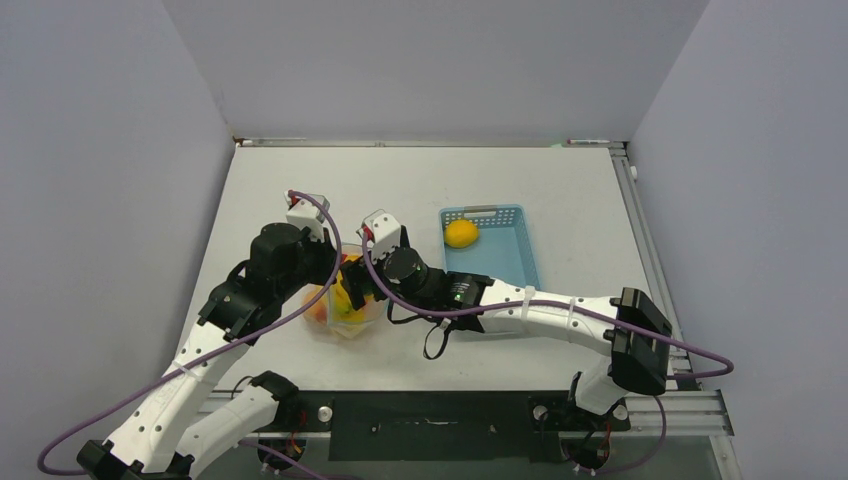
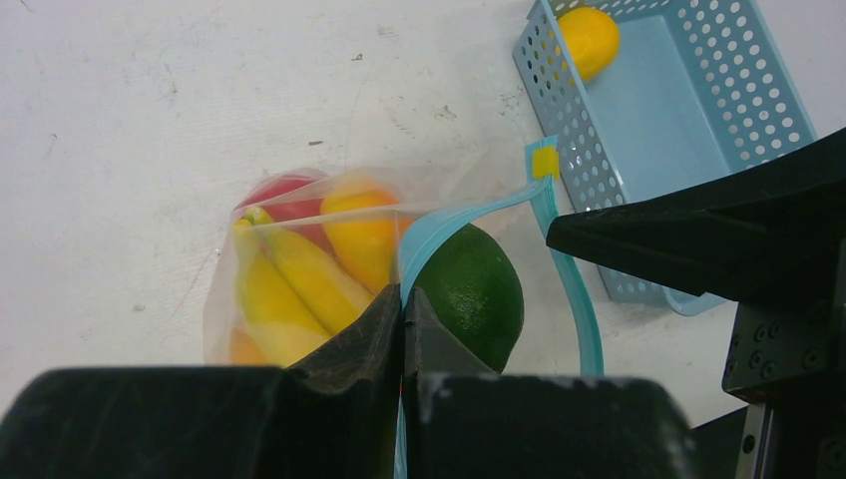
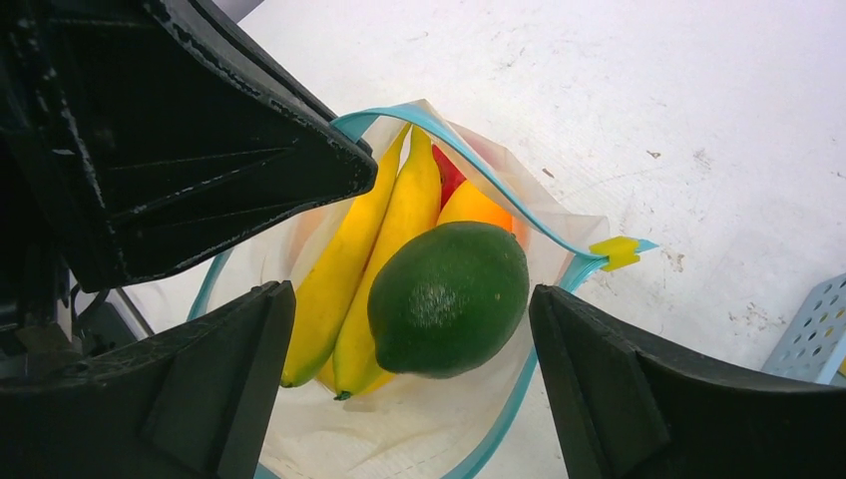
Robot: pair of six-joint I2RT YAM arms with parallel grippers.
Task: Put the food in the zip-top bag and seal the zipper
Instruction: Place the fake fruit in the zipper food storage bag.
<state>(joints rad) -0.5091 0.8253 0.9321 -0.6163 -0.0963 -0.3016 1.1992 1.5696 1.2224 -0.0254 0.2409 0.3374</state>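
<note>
White tabletop (image 1: 560,190); left gripper (image 2: 404,299) pinches the zipper (image 2: 469,210); right gripper (image 3: 411,299) gapes wide over the lime (image 3: 449,294); lemon (image 1: 461,233) sits off its right, in the basket (image 1: 515,260).

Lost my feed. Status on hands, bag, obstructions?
Left hand shut on zipper, bag mouth open. Right hand open, straddling lime in bag. One yellow fruit in basket. Nothing in the way.

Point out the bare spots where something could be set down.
Free: the white table along the back wall, beyond the light-blue lattice basket; the strip between basket and right edge; the basket floor beside its yellow lemon. Crowded: around the clear zip-top bag, where the left gripper and right gripper meet.
</note>
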